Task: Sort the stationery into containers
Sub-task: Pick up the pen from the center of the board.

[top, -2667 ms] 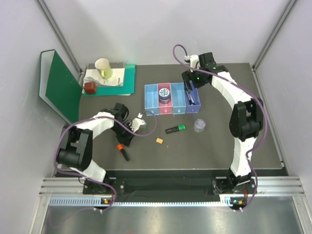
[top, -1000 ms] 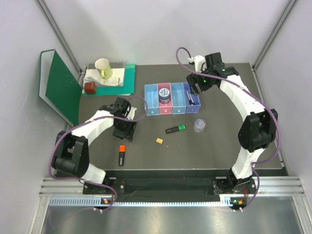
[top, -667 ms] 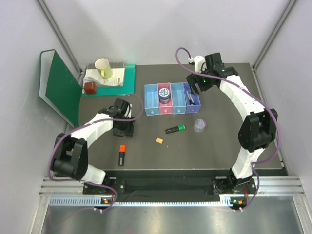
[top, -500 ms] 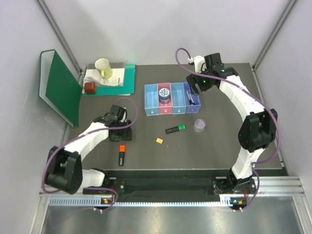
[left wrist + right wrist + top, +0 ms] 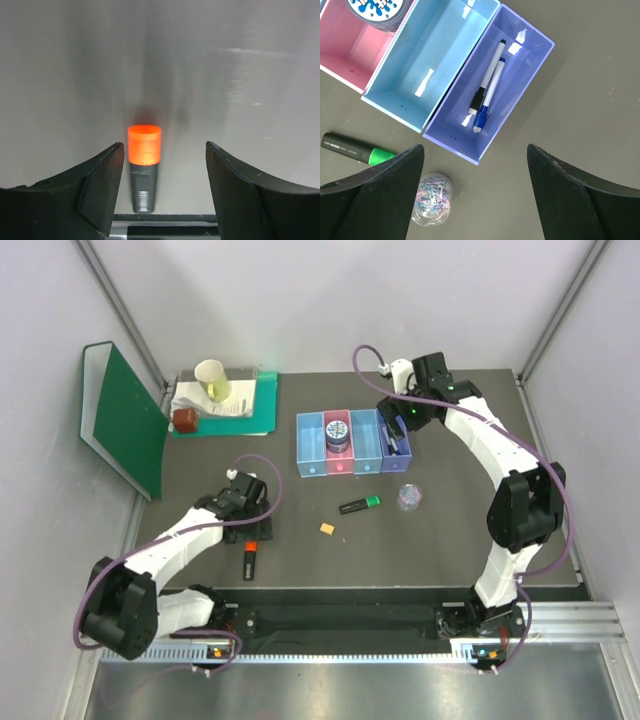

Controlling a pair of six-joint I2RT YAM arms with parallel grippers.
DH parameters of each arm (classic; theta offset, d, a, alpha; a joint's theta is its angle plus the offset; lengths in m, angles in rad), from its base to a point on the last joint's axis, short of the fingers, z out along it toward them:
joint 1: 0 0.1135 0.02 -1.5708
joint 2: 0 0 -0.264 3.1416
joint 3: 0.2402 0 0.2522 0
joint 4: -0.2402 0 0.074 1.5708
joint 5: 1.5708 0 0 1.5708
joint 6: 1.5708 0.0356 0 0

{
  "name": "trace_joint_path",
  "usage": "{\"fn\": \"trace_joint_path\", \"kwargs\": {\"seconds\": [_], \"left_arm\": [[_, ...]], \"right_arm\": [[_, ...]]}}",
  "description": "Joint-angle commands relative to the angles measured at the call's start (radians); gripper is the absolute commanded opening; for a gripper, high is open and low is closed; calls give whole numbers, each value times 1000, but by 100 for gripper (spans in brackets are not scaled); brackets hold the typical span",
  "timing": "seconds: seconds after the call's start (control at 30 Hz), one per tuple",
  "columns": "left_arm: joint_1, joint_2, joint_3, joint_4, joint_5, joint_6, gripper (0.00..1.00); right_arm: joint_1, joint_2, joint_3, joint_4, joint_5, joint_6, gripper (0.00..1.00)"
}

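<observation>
Having turned almost on the spot, the left arm (image 5: 190,530) now has its end effector (image 5: 164,146) over the orange highlighter (image 5: 250,558) at lower left of the worktop (image 5: 450,540). Its jaws stand well apart, though now closing, and hold nothing. The right end effector (image 5: 475,148) hangs over the purple bin (image 5: 520,75), hardly shifted, jaws wide and also empty.

The bins (image 5: 311,445) sit in a row at upper centre. The tin (image 5: 337,430) is in the pink one and two pens (image 5: 487,90) lie in the purple one. Green highlighter (image 5: 359,505), tub (image 5: 410,497) and block (image 5: 326,528) lie loose below the row, apart from each other.

The orange highlighter looks light, stiff and smooth, and likely to roll. A pinch across the black barrel at mid-length seems the best hold. The tub is probably light and slick, and the block is small enough to slip a pinch.

In the left wrist view the barrel's near end shows in full near the frame bottom, the worktop washes out in glare, and the picture is soft. The tin is cropped at the upper edge of the right wrist view. What fills the tub looks like coloured paper clips.
</observation>
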Motion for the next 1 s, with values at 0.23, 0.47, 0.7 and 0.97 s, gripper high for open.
{"fn": "trace_joint_path", "kwargs": {"seconds": [0.23, 0.47, 0.7, 0.97], "left_arm": [[-4, 113, -32, 28, -34, -48, 66], [-1, 171, -37, 34, -8, -59, 47], [-3, 181, -34, 31, -8, -57, 16], [8, 153, -15, 89, -29, -10, 0]], "right_arm": [[10, -30, 18, 40, 9, -4, 84], [8, -9, 33, 45, -5, 2, 84], [7, 5, 41, 51, -14, 10, 84], [3, 2, 62, 46, -3, 5, 84]]}}
